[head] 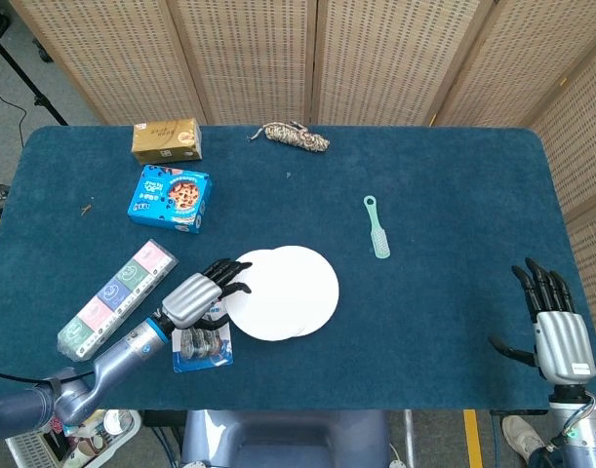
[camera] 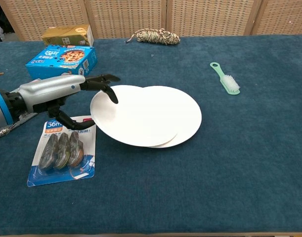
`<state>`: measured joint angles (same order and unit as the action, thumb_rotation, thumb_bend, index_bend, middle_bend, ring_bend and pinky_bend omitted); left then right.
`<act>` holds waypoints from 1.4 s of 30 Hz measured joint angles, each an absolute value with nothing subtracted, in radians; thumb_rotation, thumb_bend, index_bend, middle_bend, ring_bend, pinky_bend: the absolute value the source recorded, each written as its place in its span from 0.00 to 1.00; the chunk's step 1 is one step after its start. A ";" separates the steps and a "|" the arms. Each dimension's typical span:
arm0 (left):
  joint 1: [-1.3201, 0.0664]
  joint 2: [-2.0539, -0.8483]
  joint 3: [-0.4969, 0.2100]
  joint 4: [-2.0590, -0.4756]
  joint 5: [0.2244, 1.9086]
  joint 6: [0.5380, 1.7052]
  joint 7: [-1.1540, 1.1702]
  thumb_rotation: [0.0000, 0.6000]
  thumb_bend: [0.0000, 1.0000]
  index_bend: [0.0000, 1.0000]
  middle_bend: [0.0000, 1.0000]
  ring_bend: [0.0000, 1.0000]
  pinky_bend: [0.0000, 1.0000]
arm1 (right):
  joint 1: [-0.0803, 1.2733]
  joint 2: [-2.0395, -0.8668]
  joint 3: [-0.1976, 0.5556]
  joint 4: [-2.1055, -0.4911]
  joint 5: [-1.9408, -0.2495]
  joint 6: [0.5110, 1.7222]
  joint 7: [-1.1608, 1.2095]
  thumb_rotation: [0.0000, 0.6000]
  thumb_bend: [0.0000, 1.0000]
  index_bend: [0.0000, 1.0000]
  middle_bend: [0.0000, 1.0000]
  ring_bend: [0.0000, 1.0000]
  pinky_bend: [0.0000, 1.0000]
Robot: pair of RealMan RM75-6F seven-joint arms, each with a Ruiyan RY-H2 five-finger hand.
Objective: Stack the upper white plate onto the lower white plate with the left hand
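Note:
The upper white plate [camera: 133, 116] lies almost flat on the lower white plate [camera: 191, 118], shifted to the left so that its left edge overhangs. In the head view the upper plate [head: 273, 294] covers most of the lower plate [head: 327, 292]. My left hand [camera: 66, 94] holds the upper plate's left rim, with fingers [camera: 107, 86] on top and the thumb underneath. From the head camera the left hand [head: 202, 295] sits at the plates' left side. My right hand [head: 554, 327] hovers open at the table's front right corner, far from the plates.
A blister pack of tape rolls [camera: 64, 150] lies just under my left hand. A blue cookie box [head: 171, 198], a tan box [head: 167, 139] and a long multi-pack [head: 117, 299] sit to the left. A rope bundle [head: 293, 136] lies at the back, a green brush [head: 377, 227] to the right.

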<state>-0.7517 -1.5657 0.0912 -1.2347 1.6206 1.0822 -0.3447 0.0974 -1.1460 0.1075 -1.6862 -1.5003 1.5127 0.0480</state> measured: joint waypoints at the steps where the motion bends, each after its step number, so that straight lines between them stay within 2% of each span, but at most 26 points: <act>1: -0.755 -1.560 0.094 -1.239 1.621 1.068 -0.337 1.00 0.38 0.26 0.00 0.00 0.00 | 0.098 -1.146 0.107 -1.686 -1.500 1.512 0.049 1.00 0.00 0.00 0.00 0.00 0.00; 13: -0.770 -1.630 0.063 -1.201 1.613 1.031 -0.301 1.00 0.38 0.25 0.00 0.00 0.00 | 0.102 -1.148 0.104 -1.686 -1.501 1.503 0.048 1.00 0.00 0.00 0.00 0.00 0.00; 20: -0.798 -1.695 0.032 -1.159 1.585 0.966 -0.274 1.00 0.37 0.22 0.00 0.00 0.00 | 0.101 -1.147 0.104 -1.685 -1.498 1.502 0.052 1.00 0.00 0.00 0.00 0.00 0.00; 23: -0.807 -1.709 0.020 -1.159 1.575 0.948 -0.265 1.00 0.31 0.07 0.00 0.00 0.00 | 0.100 -1.146 0.104 -1.686 -1.500 1.504 0.053 1.00 0.00 0.00 0.00 0.00 0.00; 24: -0.807 -1.705 0.021 -1.164 1.575 0.949 -0.266 1.00 0.26 0.02 0.00 0.00 0.00 | 0.099 -1.145 0.105 -1.686 -1.499 1.506 0.054 1.00 0.00 0.00 0.00 0.00 0.00; 28: -0.810 -1.647 0.023 -1.218 1.579 0.947 -0.285 1.00 0.08 0.00 0.00 0.00 0.00 | 0.099 -1.143 0.106 -1.686 -1.497 1.506 0.058 1.00 0.00 0.00 0.00 0.00 0.00; 30: -0.810 -1.618 0.023 -1.244 1.582 0.951 -0.290 1.00 0.04 0.00 0.00 0.00 0.00 | 0.099 -1.144 0.105 -1.686 -1.498 1.504 0.058 1.00 0.00 0.00 0.00 0.00 0.00; 37: -0.805 -1.537 0.025 -1.330 1.588 0.963 -0.289 1.00 0.02 0.00 0.00 0.00 0.00 | 0.099 -1.144 0.103 -1.692 -1.500 1.505 0.053 1.00 0.00 0.00 0.00 0.00 0.00; 42: -0.782 -1.495 0.023 -1.358 1.594 1.015 -0.285 1.00 0.02 0.00 0.00 0.00 0.00 | 0.098 -1.142 0.105 -1.692 -1.499 1.507 0.057 1.00 0.00 0.00 0.00 0.00 0.00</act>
